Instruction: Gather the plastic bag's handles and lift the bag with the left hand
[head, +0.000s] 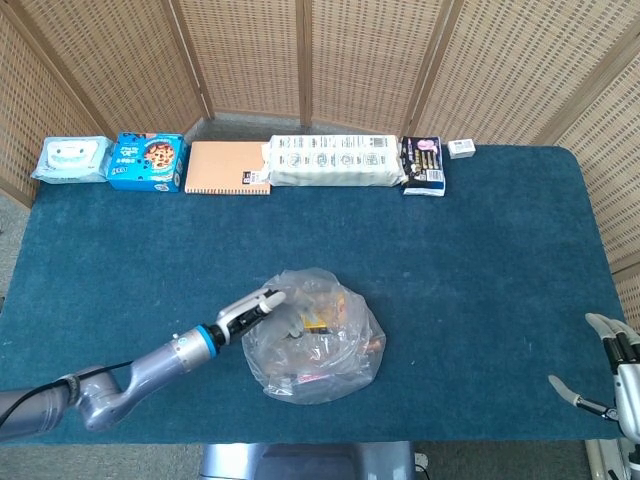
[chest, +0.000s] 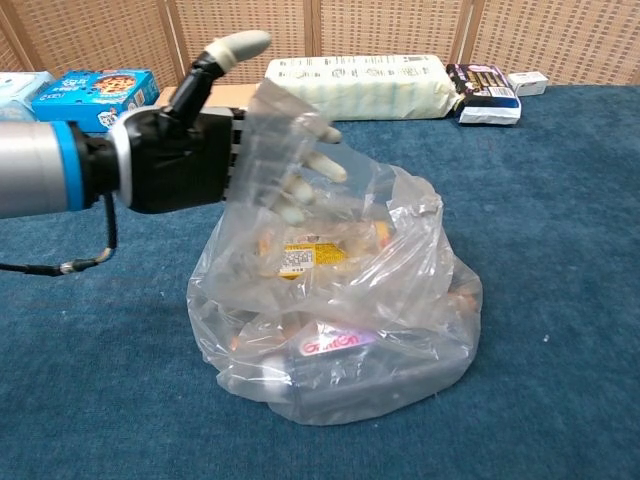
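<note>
- The plastic bag sits on the blue counter, a little below the middle of the head view and left of centre; in the chest view the bag fills the middle of the frame.
- Through the clear plastic I can see packets, one with a yellow label.
- My left hand is at the upper left part of the bag, with its fingers pushed in behind a raised flap of plastic and the thumb pointing up.
- The fingers are spread apart; I cannot tell if they really pinch the plastic.
- The bag rests on the counter.
- My right hand is at the lower right corner of the head view, well apart from the bag, with fingers apart and holding nothing.
- Along the far edge of the counter stand a blue cookie box, an orange notebook and a long white package.
</note>
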